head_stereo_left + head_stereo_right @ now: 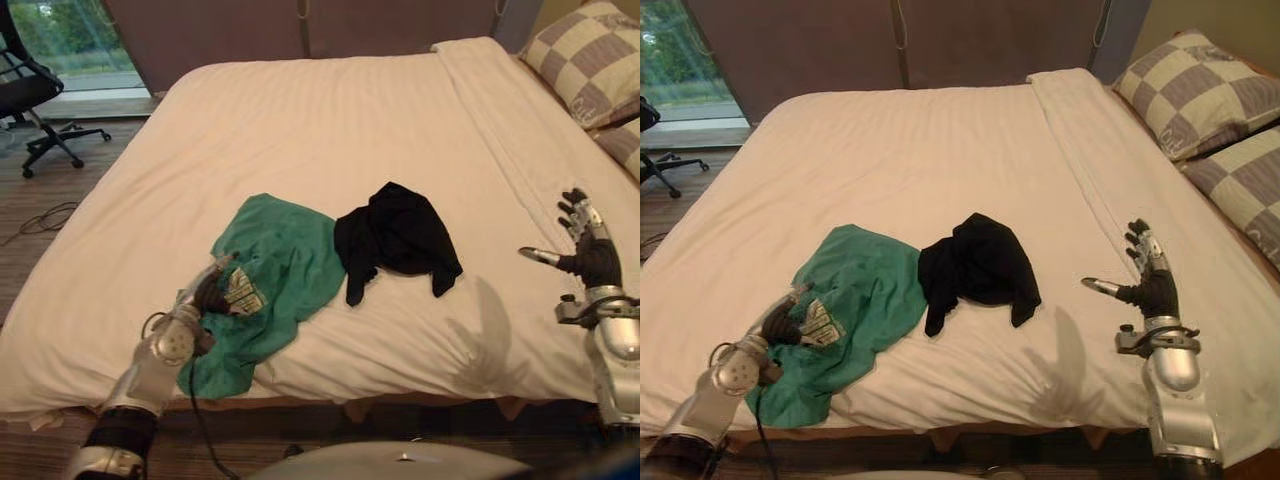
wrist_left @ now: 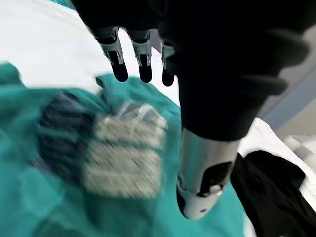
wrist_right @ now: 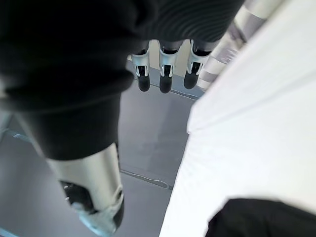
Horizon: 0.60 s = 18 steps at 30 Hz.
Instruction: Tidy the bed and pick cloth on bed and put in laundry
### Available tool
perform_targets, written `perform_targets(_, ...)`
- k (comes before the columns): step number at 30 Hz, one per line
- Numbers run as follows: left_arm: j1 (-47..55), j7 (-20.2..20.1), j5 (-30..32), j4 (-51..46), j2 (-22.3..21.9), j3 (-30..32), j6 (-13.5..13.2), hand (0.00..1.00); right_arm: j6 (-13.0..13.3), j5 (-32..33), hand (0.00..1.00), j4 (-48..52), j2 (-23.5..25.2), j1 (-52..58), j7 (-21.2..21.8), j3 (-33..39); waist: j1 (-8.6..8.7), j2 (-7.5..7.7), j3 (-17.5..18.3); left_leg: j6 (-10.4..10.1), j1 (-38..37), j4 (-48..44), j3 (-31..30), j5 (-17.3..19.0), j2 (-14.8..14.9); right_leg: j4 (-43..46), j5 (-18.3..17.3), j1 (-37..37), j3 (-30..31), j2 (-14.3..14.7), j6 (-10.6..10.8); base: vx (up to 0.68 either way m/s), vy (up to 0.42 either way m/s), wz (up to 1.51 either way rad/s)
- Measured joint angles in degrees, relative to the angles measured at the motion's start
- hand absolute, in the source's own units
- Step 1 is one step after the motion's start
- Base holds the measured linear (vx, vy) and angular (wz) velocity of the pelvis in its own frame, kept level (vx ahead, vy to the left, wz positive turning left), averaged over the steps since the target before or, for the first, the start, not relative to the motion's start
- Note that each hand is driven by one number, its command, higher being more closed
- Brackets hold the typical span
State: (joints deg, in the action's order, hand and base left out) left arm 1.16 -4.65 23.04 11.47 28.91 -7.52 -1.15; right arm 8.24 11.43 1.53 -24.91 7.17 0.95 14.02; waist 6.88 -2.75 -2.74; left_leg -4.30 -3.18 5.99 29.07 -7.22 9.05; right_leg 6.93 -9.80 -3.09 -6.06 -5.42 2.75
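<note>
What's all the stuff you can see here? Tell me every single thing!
Bed: one, cream sheet, across the middle.
Green shirt: one, green with a printed patch, at the bed's near edge, robot's left.
Black cloth: one, black, crumpled just right of the green shirt.
Pillows: two, grey-and-cream checked, bed's far right.
Office chair: one, black, on the floor past the bed's left side.
Left hand: silver and dark, open, at the shirt's patch.
Right hand: silver and dark, open, raised over the bed's right side.
</note>
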Motion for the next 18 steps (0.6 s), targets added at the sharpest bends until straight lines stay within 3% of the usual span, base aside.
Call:
perform_targets(4,-0.6,-2.8,9.5,-3.2,-9.0,-9.0,12.6,0.0,-1.9,-1.2,0.0,3.7,5.0,1.5,-0.2,-4.4,0.52,-0.22,-1.2,0.4,2.9,0.0,-0.1,-1.3,0.8,-0.2,1.4,2.9,0.4,0.9,0.0,-0.11,-0.019,-0.02)
perform_targets(7,-1.3,-4.0,14.8,-3.9,-9.5,-9.3,17.2,0.0,-2.2,-1.6,0.0,6.6,6.3,2.3,-0.2,-4.3,1.15,0.76,-2.9,0.7,5.1,0.0,-0.4,-2.0,1.5,-0.5,2.3,4.8,0.4,1.6,0.0,-0.11,-0.022,0.0)
perform_targets(10,-3.0,0.3,17.0,-4.6,-7.0,-6.0,16.4,0.0,-2.1,-1.5,0.0,8.1,6.2,2.9,0.1,-1.7,1.53,1.14,-3.8,1.2,7.4,0.0,-0.5,-2.6,1.6,-0.9,3.5,7.0,0.6,1.8,0.2,-0.07,0.017,-0.01)
perform_targets(15,-4.6,10.5,17.0,-7.3,0.2,5.7,13.0,0.0,-1.3,0.6,0.0,8.7,6.0,4.8,1.3,4.0,1.39,1.11,-6.1,1.5,9.1,0.0,-1.1,-3.2,1.5,-0.2,3.7,8.6,0.5,1.8,0.3,-0.02,0.009,0.05)
perform_targets(18,-4.8,18.1,15.6,-10.2,1.3,11.3,9.7,0.0,0.2,2.7,0.0,8.7,6.0,6.5,2.3,6.8,0.28,0.98,-6.7,1.5,9.3,0.0,-1.3,-3.3,1.5,0.0,3.6,8.7,0.5,1.8,0.2,0.02,-0.004,0.05)
